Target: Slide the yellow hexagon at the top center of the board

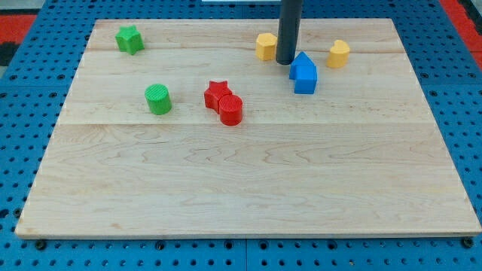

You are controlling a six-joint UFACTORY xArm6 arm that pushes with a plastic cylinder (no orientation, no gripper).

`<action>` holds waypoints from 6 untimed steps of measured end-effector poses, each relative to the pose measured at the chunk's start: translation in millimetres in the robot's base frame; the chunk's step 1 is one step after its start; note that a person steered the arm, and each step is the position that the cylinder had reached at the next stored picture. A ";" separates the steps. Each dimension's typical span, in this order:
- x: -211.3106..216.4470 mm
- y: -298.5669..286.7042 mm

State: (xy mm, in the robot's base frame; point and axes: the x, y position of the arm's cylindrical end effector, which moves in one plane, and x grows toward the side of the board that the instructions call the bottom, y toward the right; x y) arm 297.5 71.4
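Nearest the view's bottom sit the red cylinder [232, 110], touching the red star [217, 94] behind it, and the green cylinder [158, 99] off to the view's left. Further up, two blue blocks [303, 73] lie pressed together, shapes hard to make out; my tip [285, 61] is a bare rod, nothing to open or close, standing just beside their left edge. Just left of the tip, near the top centre, is the yellow hexagon [265, 46]; another yellow block [339, 53] lies right, and the green star [129, 39] top left.

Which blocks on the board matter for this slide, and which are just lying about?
In the job:
yellow hexagon
my tip, just to its right

Lying about:
yellow block
blue blocks
red star
red cylinder
green cylinder
green star
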 end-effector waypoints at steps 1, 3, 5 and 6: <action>-43.7 -11.7; -18.4 -36.6; -40.9 -11.9; -77.7 28.3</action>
